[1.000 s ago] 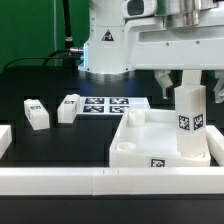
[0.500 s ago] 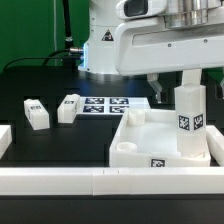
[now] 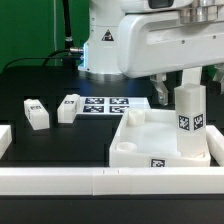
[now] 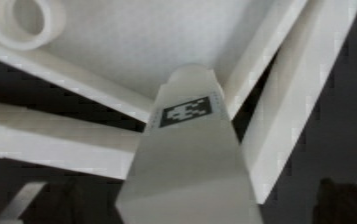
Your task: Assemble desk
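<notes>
Exterior view's left, on the bench [image 3: 60, 145]: one loose leg [image 3: 36, 115] and a second loose leg [image 3: 69, 107], lying apart, not fitted. Middle: marker board [image 3: 112, 104]. Right: tabletop [image 3: 135, 136] with an upright leg [image 3: 189, 120] standing in its corner. Jaws spread wide astride that leg's top, clear of both its sides, gripping nothing. Judgement: one leg placed, seating unconfirmed; at least two left to fit

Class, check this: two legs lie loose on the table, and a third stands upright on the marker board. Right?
No. The third leg stands upright in the tabletop, not on the marker board; the exterior view shows it. The two loose legs do lie on the table.
</notes>
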